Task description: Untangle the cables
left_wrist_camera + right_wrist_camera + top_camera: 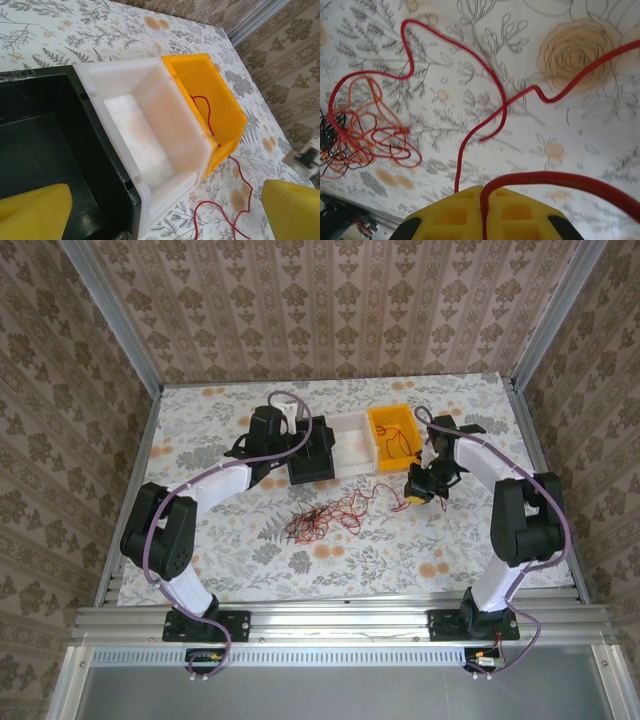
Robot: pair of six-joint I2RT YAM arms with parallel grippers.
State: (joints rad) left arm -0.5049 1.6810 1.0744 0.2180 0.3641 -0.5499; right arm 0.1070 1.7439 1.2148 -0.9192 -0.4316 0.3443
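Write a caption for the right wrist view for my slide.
Right gripper shut on a red wire above the floral table, the loose tangle nearby.

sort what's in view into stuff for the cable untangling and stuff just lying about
Job: cable tangle, red cable pinched in the right hand, yellow bin with a cable in it.
Lying about: white bin, black bin.

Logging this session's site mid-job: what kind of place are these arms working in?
Probably a purpose-built robot test booth, not a home: wallpapered walls set in an aluminium frame, a floral-covered table, and arm bases bolted to a metal rail.
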